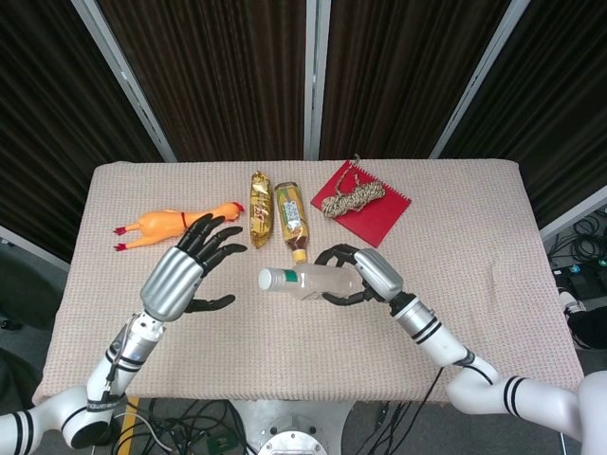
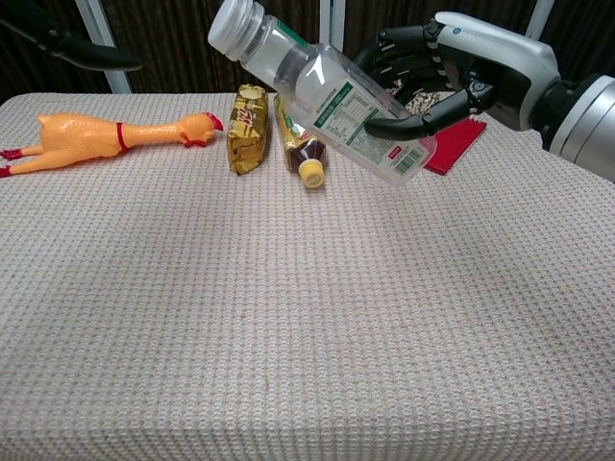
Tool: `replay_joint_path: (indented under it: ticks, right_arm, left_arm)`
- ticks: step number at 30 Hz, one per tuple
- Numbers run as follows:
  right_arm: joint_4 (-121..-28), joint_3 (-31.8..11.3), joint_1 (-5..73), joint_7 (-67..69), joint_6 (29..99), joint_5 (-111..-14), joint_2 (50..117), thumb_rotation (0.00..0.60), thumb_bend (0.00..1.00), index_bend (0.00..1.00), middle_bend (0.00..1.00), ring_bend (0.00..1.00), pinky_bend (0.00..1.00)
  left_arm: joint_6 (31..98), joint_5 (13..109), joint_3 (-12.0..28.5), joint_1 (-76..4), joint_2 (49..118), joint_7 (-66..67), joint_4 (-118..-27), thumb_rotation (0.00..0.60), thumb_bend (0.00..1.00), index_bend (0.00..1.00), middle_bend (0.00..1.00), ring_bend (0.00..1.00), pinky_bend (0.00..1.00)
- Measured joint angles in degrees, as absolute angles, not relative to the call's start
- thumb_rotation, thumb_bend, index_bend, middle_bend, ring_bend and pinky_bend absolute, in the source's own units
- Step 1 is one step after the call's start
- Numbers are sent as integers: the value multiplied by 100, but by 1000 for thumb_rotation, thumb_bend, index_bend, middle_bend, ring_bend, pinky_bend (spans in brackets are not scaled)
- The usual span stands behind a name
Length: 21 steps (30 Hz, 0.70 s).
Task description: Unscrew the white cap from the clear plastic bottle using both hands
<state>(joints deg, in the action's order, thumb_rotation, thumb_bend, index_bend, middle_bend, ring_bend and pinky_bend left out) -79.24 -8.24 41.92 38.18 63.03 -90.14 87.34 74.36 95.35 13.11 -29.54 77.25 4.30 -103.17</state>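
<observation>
The rubber chicken (image 1: 175, 226) lies at the bench's (image 1: 493, 218) ten o'clock, with no writing on it. The left hand (image 1: 180, 275) hovers just below it, holding nothing, its dark fingers (image 1: 216, 237) spread apart and pointing toward two o'clock. In the chest view only a dark fingertip shows at the top left edge. Next come a gold snack packet (image 1: 260, 209) and a small amber bottle (image 1: 291, 220) with a yellow cap, lying side by side; their print is too small to read.

The clear plastic bottle (image 2: 332, 103) is held off the bench near its centre, tilted, with the white cap (image 2: 232, 25) pointing to ten o'clock in the chest view. Its white label with green edging carries a block of fine print and a red patch, none of it legible. The right hand (image 2: 452, 67) grips the bottle's lower half: its fingers (image 2: 404, 123) wrap over and under the body, well apart from the cap.

At one o'clock a coil of rope (image 1: 352, 199) rests on a red notebook (image 1: 375, 216). A beige woven cloth covers the bench; dark pleated curtains with pale frames hang behind.
</observation>
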Motion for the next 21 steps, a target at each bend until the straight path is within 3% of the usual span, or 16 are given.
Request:
replay_joint_path:
  ticks: [21]
  right_arm:
    - [-7992, -753, 4275, 3730, 6325, -9035, 8765, 600, 292, 493, 455, 287, 450]
  left_arm:
    - [7420, 9451, 1353, -3364, 7976, 715, -10464, 600, 92, 243, 125, 16, 5]
